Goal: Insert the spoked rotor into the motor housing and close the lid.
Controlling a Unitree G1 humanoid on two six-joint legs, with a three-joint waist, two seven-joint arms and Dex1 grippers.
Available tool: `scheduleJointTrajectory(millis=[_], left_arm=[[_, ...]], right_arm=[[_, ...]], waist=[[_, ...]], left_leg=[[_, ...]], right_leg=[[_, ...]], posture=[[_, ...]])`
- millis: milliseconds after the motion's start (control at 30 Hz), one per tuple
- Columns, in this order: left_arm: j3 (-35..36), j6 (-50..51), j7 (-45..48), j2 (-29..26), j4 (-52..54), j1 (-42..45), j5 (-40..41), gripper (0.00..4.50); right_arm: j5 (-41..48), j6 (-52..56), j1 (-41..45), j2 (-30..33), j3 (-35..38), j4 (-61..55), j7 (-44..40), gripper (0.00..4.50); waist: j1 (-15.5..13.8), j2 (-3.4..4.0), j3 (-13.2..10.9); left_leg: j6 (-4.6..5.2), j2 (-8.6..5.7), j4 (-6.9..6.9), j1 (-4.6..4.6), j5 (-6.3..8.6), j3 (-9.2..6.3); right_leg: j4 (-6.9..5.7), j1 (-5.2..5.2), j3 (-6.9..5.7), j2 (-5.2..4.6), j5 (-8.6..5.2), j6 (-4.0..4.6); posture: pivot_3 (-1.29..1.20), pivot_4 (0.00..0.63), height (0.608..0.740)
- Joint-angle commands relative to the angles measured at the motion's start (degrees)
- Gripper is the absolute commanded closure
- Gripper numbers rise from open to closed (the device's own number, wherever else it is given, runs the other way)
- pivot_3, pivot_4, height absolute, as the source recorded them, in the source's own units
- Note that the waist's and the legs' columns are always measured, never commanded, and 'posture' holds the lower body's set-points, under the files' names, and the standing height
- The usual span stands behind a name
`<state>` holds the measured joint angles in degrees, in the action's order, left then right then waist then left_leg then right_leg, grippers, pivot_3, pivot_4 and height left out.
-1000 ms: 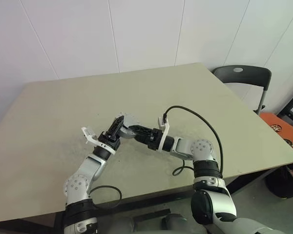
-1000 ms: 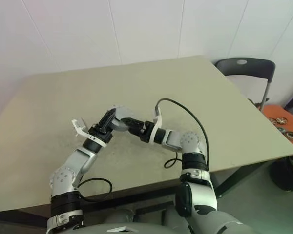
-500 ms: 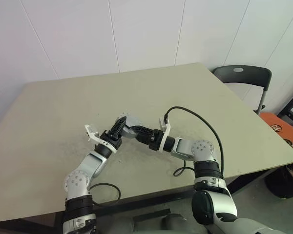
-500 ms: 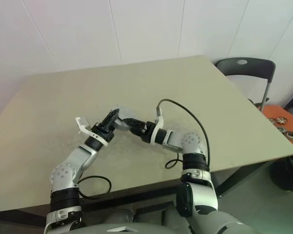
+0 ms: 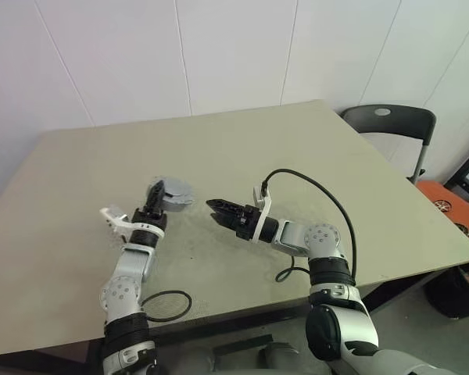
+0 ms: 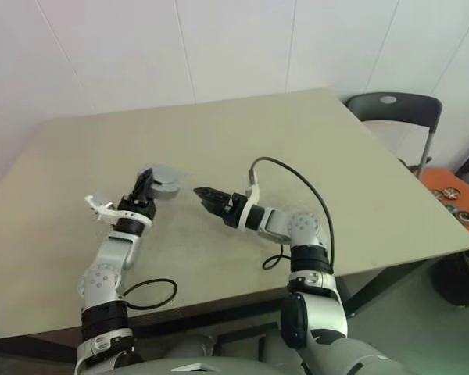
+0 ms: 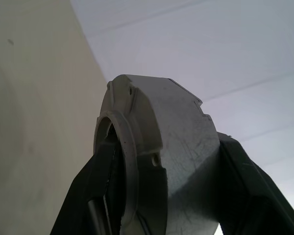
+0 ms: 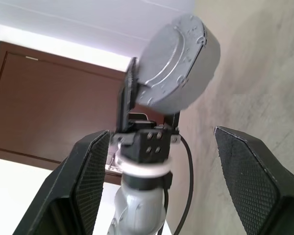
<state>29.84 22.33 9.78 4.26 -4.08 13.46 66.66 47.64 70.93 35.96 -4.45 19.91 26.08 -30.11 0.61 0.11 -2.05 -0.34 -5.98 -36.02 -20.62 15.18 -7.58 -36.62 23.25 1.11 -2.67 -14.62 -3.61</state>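
My left gripper (image 5: 159, 192) is shut on a round grey metal puck, the motor housing (image 5: 175, 191), and holds it above the left-middle of the table (image 5: 313, 148). In the left wrist view the housing (image 7: 157, 156) sits clamped between the two black fingers (image 7: 90, 191). My right gripper (image 5: 212, 206) points left toward it, a short gap away, open and empty. The right wrist view shows the housing (image 8: 179, 68) edge-on beyond its own spread fingers (image 8: 90, 181). The spoked rotor and the lid are out of view.
A dark chair (image 5: 387, 125) stands past the table's right corner. An orange bin (image 5: 453, 207) with round parts sits on the floor to the right. A black cable (image 5: 328, 203) loops over my right forearm.
My left gripper has swung to the left with the housing, drawing it away from the right gripper. The right arm has stayed where it was, its fingers now clear of the housing.
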Motion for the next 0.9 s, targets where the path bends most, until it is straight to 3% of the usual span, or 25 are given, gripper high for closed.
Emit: scheduleJointTrajectory(millis=[33, 300, 700, 833, 900], left_arm=[[2.3, -6.4, 0.9, -2.0, 0.5, 2.1, -3.2, 2.49], [4.9, -12.9, 2.1, -8.0, -6.3, 0.7, -10.8, 2.49], [6.5, -14.7, 4.3, -8.5, -9.2, 0.1, -11.6, 2.49], [6.3, -16.8, 2.9, -9.4, -12.0, 0.4, -15.1, 2.49], [6.4, -17.4, 2.0, -9.4, -12.4, 0.6, -15.9, 1.76]], right_arm=[[1.7, -0.1, 1.3, 0.0, -0.4, -2.0, -0.9, 0.95], [1.7, -0.2, 1.3, 0.5, -1.0, -2.0, -1.2, 0.95], [1.7, -0.2, 1.4, 1.0, -1.6, -1.8, -1.8, 0.95], [1.7, -0.2, 1.3, 1.1, -1.7, -1.8, -1.8, 0.95], [1.7, -0.3, 1.3, 1.1, -1.7, -1.8, -1.8, 0.95]], waist=[[0.0, -0.01, 0.0], [0.0, -0.03, 0.0], [0.1, -0.05, 0.0], [0.1, -0.05, 0.0], [0.1, -0.05, 0.0]], left_leg=[[0.01, 0.00, 0.01, 0.00, 0.01, 0.00], [0.04, 0.00, 0.03, -0.05, 0.02, -0.01], [0.05, 0.00, 0.02, -0.05, 0.03, -0.03], [0.05, 0.00, 0.02, 0.00, 0.03, -0.03], [0.05, 0.00, 0.01, 0.07, 0.03, -0.03]], right_leg=[[0.02, 0.00, 0.00, 0.00, 0.00, 0.00], [0.07, 0.04, -0.01, 0.00, 0.01, 0.00], [0.07, 0.03, -0.03, -0.01, 0.01, -0.01], [0.04, -0.01, -0.02, -0.01, 0.01, -0.01], [-0.02, -0.04, -0.03, -0.01, 0.01, -0.01]], posture=[[0.00, 0.000, 0.740], [0.00, 0.000, 0.740], [0.00, 0.000, 0.740], [0.00, 0.000, 0.740], [0.00, 0.000, 0.740]])
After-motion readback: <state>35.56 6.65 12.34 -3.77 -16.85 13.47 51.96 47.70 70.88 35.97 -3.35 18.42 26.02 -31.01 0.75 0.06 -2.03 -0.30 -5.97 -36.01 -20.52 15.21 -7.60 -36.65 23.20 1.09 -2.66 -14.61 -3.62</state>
